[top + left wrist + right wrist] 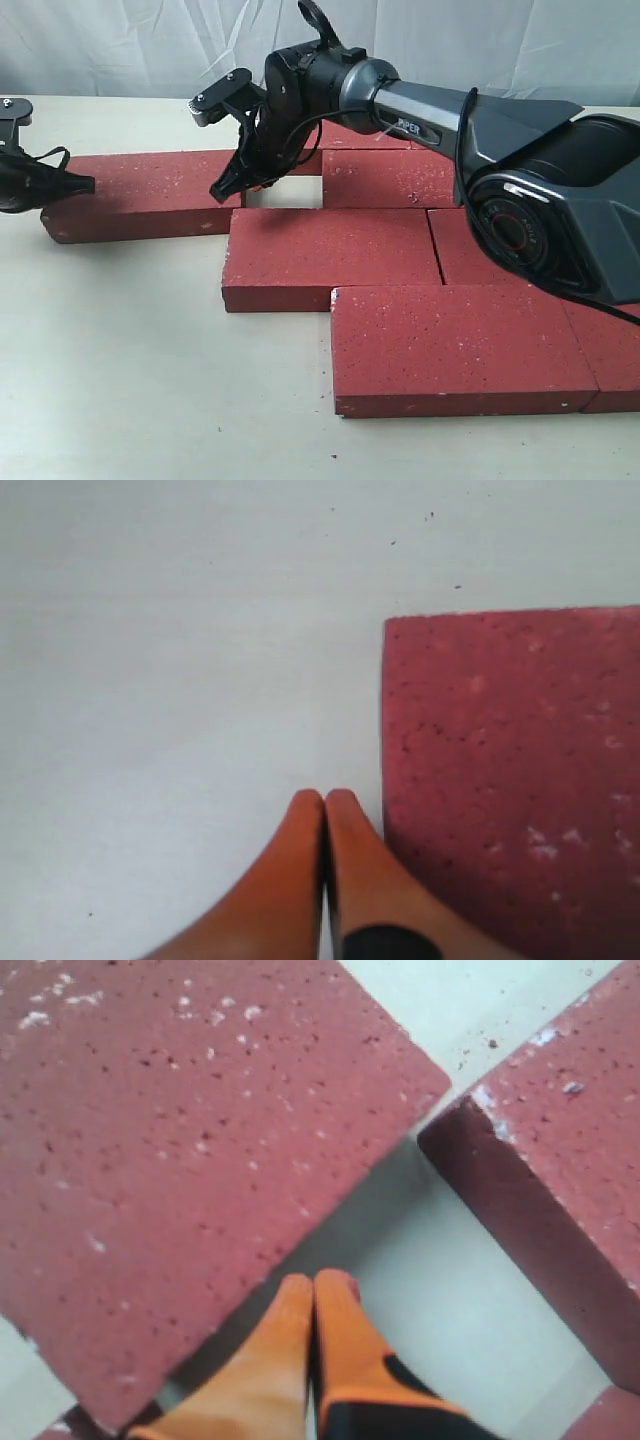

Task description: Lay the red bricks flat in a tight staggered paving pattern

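Left gripper (325, 802): pressed together, empty; leftmost brick (510, 780) just beside its tips.
Right gripper (315, 1285): pressed together, empty; in the gap between two red bricks (180, 1160).
Red bricks: flat on table (120, 350).

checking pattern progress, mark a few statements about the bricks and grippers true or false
1. The left gripper and the right gripper are both shut, nothing between the fingers. True.
2. The right gripper holds a brick in the air. False: it is empty, tips pointing down between bricks.
3. Bare table shows between the far-left brick and the back brick. True.
4. The left gripper rests on top of the far-left brick. False: it sits beside that brick's end, over the table.
5. One brick stands on end. False: all visible bricks lie flat.
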Controlling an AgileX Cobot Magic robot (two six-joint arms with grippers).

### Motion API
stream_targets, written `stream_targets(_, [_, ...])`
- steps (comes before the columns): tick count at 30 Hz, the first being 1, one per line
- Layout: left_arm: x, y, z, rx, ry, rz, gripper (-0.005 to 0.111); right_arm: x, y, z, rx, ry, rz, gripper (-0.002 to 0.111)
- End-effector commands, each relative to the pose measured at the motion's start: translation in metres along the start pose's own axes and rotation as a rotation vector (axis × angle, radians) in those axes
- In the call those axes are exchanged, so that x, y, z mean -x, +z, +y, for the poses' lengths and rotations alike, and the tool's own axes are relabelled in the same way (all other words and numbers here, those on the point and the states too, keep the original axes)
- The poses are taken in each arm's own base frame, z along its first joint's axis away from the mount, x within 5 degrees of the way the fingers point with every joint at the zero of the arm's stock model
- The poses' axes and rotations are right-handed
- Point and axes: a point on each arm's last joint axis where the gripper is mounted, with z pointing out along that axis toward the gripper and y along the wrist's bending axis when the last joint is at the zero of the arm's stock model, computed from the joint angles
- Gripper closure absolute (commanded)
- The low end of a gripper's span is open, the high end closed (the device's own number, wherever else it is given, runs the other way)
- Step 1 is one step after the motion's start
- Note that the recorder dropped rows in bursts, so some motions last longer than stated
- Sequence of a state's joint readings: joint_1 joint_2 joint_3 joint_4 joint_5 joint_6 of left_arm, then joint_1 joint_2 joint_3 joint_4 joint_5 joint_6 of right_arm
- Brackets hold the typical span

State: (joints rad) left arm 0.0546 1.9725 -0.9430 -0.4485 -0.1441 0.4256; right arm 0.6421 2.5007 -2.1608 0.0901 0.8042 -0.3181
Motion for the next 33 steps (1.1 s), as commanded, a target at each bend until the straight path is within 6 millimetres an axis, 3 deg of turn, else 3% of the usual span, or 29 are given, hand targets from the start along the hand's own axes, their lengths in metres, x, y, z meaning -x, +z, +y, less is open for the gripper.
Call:
stream_targets(1, [0.000,0.003,-0.002,0.005,-0.003,-0.014,0.107,0.002,0.002,0.001,0.004,0.013,-0.026,0.109])
stream_targets(14, [0.006,0.006,-0.002,0.005,0.023,-0.036,0.107,0.003,-0.010,0.010,0.027,-0.013,0.031,0.109])
stream_targets(24, [0.006,0.008,-0.014,-0.020,0.058,-0.033,0.107,0.004,-0.015,-0.004,-0.119,-0.082,0.033,0.109])
stream_targets(33, [0.006,0.008,-0.014,-0.019,0.058,-0.035,0.107,0.006,-0.057,-0.010,-0.174,-0.062,0.130,0.109])
